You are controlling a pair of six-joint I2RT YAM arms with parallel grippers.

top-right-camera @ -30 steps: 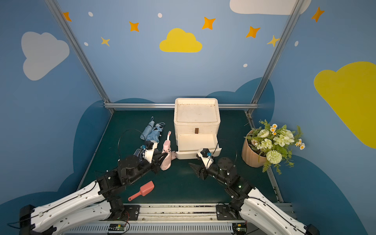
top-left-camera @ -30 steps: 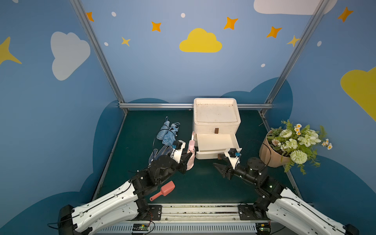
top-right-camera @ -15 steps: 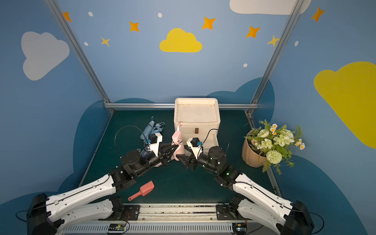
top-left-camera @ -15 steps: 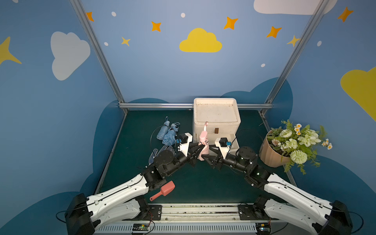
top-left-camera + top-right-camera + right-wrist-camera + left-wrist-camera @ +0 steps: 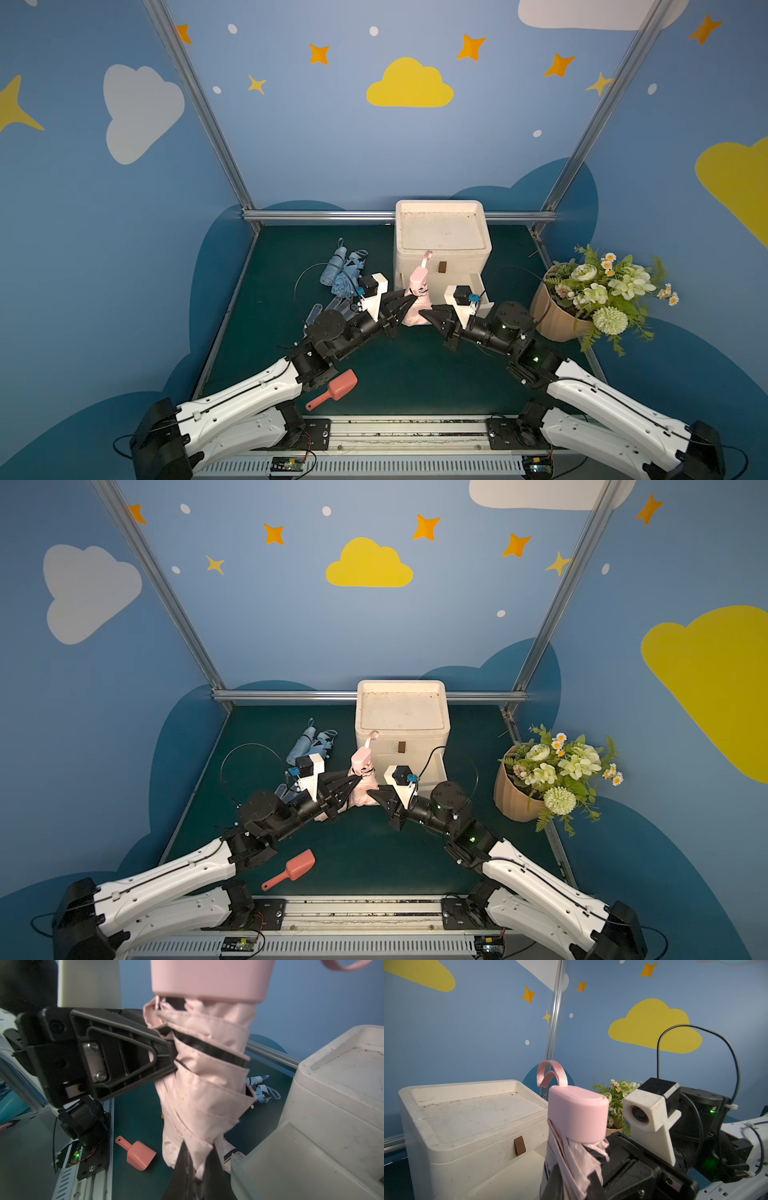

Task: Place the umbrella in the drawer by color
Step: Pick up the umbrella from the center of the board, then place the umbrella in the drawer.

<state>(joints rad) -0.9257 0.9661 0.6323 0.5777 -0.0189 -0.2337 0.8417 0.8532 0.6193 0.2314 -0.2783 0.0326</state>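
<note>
In both top views your pink umbrella (image 5: 417, 286) stands nearly upright just in front of the white cabinet (image 5: 440, 232). The left gripper (image 5: 408, 300) pinches it below the handle, and the right gripper (image 5: 423, 311) is closed on the canopy lower down. The blue umbrella (image 5: 343, 272) lies apart on the mat. In the left wrist view the handle end rises beside the open drawer (image 5: 508, 1174), and the left fingers (image 5: 555, 1178) clamp loose folds, not the rigid handle. In the right wrist view the right fingers (image 5: 182, 1172) are pressed together on only a tuck of cloth. Watch that: if you let go with the left, the thin fabric may well slide out, or the umbrella may swing against the drawer's front wall. Pulling the arms apart could drag the folds open. Nothing here shows which drawer suits pink, so misplacing it is possible.
</note>
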